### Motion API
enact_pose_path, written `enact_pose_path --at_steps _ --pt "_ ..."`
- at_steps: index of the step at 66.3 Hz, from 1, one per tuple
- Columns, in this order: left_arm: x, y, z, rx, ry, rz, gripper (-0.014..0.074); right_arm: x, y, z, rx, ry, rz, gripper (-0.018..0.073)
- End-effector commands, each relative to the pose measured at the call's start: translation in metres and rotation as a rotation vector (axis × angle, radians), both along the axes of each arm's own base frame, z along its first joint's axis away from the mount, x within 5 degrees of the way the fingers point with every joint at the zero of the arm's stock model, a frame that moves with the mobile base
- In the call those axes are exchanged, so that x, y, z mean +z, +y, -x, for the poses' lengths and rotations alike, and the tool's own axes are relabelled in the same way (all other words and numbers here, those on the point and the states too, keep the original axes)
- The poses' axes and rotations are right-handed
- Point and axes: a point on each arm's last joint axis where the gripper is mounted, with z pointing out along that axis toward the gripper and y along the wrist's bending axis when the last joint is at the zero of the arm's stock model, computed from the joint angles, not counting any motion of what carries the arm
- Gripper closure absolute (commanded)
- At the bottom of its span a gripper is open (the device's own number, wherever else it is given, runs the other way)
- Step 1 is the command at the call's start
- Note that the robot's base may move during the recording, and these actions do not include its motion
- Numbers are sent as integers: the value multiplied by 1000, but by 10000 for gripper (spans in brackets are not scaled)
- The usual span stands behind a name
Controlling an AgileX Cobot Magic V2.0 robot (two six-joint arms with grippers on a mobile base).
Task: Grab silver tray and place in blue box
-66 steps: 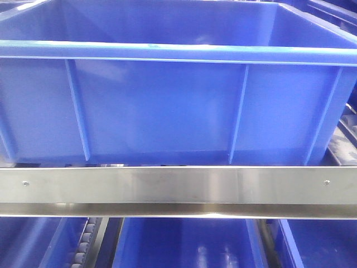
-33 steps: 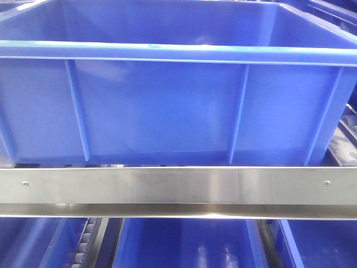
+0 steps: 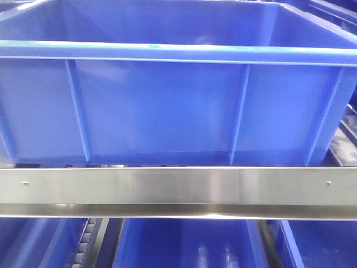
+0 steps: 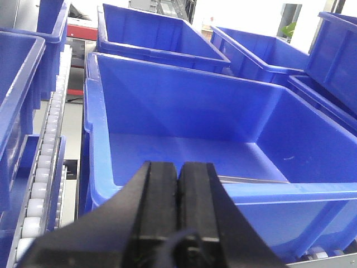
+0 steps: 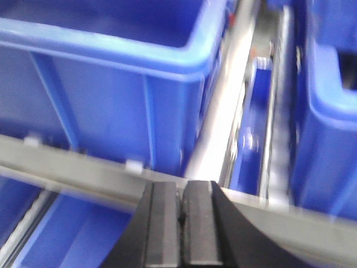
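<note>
Now left gripper (image 4: 178, 184) clenched, empty, above near rim of the blue box (image 4: 167, 111); silver tray (image 4: 254, 180) lies inside, edge showing at 3 o'clock; right gripper (image 5: 180, 215) clenched, empty, over steel rail (image 5: 72, 167)

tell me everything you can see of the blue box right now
The blue box is a large bright-blue crate that looks like glossy plastic, with a thick lipped rim and thin vertical ribs on its side wall. It sits upright and open-topped on a rack, just behind a steel rail. In the left wrist view its floor is mostly bare; a thin silvery edge shows low near the front wall, too little to identify.
</note>
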Motion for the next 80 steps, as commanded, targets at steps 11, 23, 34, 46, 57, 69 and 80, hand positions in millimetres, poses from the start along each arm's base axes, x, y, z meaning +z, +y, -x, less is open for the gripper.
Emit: enact_pose_path --at_steps 11,23,34,46,57,69,80 --pt "15 -1 3 -24 -85 45 700 8 -11 0 -156 -423 65 510" --pt "15 -1 3 -24 -85 45 700 8 -15 8 -225 -461 74 510" --pt "15 -1 2 -24 -84 45 700 3 -16 16 -229 -439 79 510" --pt "15 -1 2 -24 -84 45 700 1 -16 15 -232 -416 38 510" --pt "15 -1 2 -24 -84 45 700 1 -16 15 -236 -410 3 510" --pt "15 -1 2 -24 -84 45 700 1 -16 15 -236 -410 3 510" --pt "15 -1 2 -24 -84 45 700 1 -16 15 -236 -409 3 510"
